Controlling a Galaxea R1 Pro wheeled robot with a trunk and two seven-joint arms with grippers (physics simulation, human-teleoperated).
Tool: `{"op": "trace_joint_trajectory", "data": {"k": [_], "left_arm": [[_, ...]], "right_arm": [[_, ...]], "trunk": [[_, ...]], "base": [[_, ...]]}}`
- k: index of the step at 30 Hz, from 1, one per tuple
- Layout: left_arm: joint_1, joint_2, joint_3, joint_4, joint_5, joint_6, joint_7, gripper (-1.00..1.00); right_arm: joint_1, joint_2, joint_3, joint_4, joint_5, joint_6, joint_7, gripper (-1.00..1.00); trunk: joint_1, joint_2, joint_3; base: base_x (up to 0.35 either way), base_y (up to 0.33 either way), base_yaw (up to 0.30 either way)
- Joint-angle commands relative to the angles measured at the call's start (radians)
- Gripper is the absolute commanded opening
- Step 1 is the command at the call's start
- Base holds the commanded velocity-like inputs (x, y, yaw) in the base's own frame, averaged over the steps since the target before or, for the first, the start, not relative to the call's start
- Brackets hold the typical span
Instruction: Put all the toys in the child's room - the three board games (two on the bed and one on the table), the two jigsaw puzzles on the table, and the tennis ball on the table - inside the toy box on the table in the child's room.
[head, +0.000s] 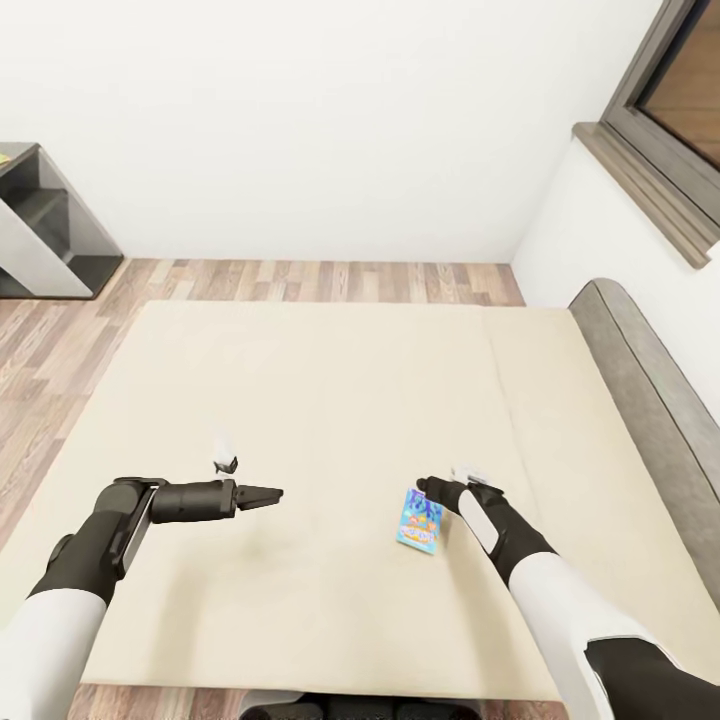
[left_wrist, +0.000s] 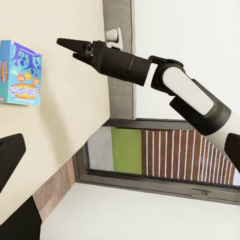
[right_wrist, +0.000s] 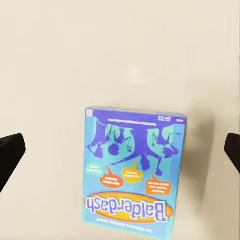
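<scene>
A small, mostly blue board game (head: 419, 522) lies flat on the beige mattress of the bed (head: 300, 400), toward its front right. My right gripper (head: 428, 488) hovers just above the game's far edge. It is open, and its fingers (right_wrist: 10, 155) stand wide on either side of the game (right_wrist: 132, 172) without touching it. My left gripper (head: 268, 494) is held over the mattress to the left of the game, well apart from it. Its fingers (left_wrist: 10, 155) are spread open and hold nothing. The left wrist view also takes in the game (left_wrist: 20, 74) and the right gripper (left_wrist: 70, 48).
A grey headboard (head: 640, 390) runs along the bed's right side under a dark-framed window (head: 670, 110). A dark grey unit with a pale slanted panel (head: 40, 235) stands at the far left. Wood-plank floor (head: 300, 280) lies between the bed and the white wall.
</scene>
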Motion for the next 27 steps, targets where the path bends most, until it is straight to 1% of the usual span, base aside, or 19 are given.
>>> {"op": "trace_joint_trajectory", "data": {"k": [1,27], "left_arm": [[0.000,0.000,0.001,-0.001,-0.004,0.010,-0.006,1.00],[0.000,0.000,0.000,0.001,-0.004,0.010,-0.006,1.00]], "right_arm": [[0.000,0.000,0.006,-0.002,-0.010,0.003,-0.009,1.00],[0.000,0.005,0.007,-0.002,-0.010,-0.002,-0.009,1.00]], "trunk": [[0.000,-0.002,-0.003],[0.000,-0.002,-0.042]], "base": [[0.000,0.000,0.000],[0.000,0.000,0.000]]}}
